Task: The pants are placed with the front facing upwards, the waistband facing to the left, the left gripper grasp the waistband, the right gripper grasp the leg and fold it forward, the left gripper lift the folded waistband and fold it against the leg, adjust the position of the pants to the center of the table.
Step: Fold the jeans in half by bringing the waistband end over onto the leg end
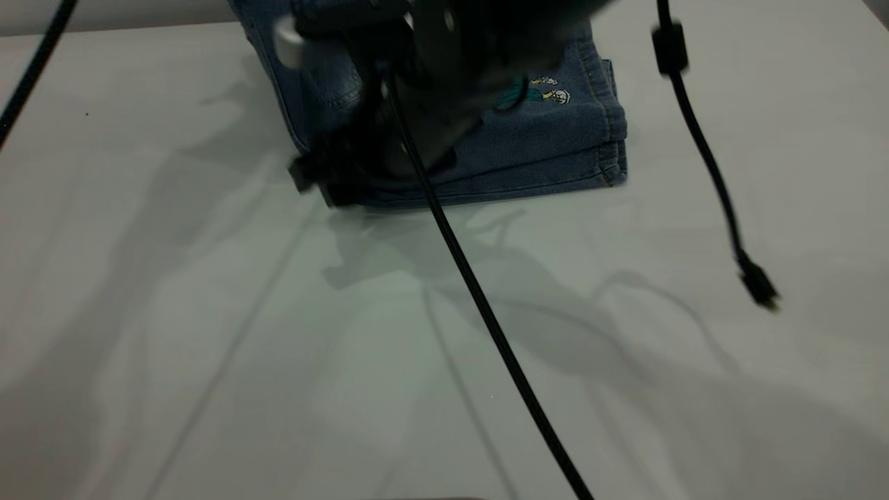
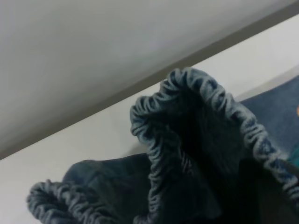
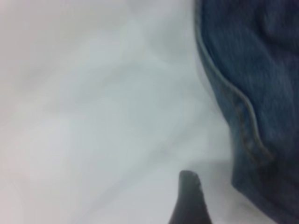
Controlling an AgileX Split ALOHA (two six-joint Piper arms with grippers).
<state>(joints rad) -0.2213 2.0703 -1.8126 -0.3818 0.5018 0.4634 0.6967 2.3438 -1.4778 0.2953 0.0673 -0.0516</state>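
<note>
Blocking much of the folded pants [image 1: 549, 146], the left gripper [image 1: 333, 177] lifts the waistband [image 2: 196, 154]; its grip is hidden.

A blurred black arm covers much of the pants [image 1: 555, 139] toward eleven o'clock in the exterior view, and the top edge cuts both off. The left gripper [image 1: 333, 177] is smeared, its fingers unreadable. In the right wrist view only one dark fingertip [image 3: 189, 200] shows, cropped at six o'clock.
</note>
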